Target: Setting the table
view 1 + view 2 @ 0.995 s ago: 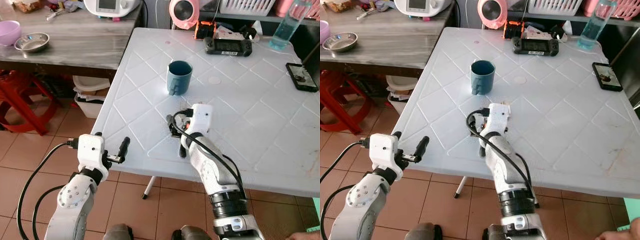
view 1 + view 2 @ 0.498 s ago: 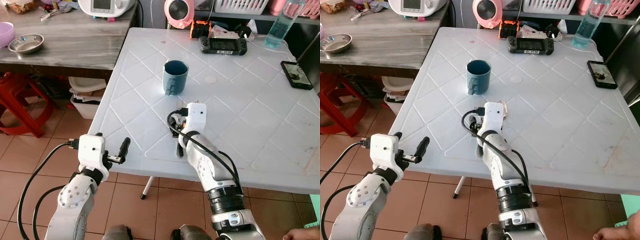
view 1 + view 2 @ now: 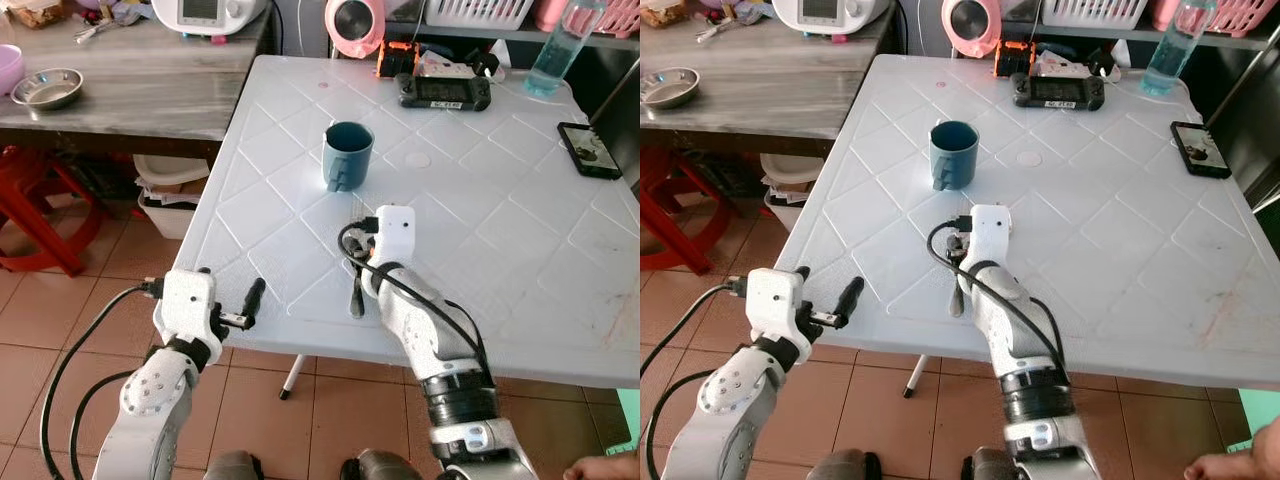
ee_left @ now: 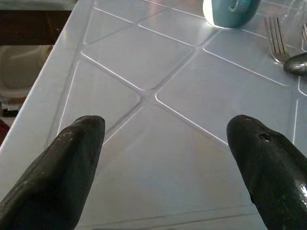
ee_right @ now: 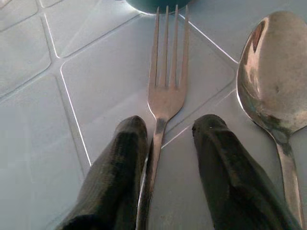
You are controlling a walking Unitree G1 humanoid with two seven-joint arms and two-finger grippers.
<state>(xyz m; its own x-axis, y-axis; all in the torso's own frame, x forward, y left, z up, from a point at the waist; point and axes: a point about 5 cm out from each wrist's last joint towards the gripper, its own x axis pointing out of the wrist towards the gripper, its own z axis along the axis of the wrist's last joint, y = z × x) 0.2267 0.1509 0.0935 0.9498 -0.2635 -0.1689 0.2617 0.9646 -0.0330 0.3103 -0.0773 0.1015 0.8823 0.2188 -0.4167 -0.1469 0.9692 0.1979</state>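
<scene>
Fork (image 5: 165,81) lies flat on the white table (image 3: 500,240), tines toward the blue mug (image 3: 348,155), with a spoon (image 5: 273,76) just beside it. Right gripper (image 5: 165,143) straddles the fork handle, fingers narrowly apart. Left gripper (image 4: 165,158) hovers at the table's near edge, fingers spread wide, holding nothing.

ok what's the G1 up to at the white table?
Setting cutlery. The right tool is down on the white table, fingers straddling a fork handle, slightly apart; a spoon lies beside it, a blue mug just beyond. The left tool hovers open at the table's near edge, holding nothing.
</scene>
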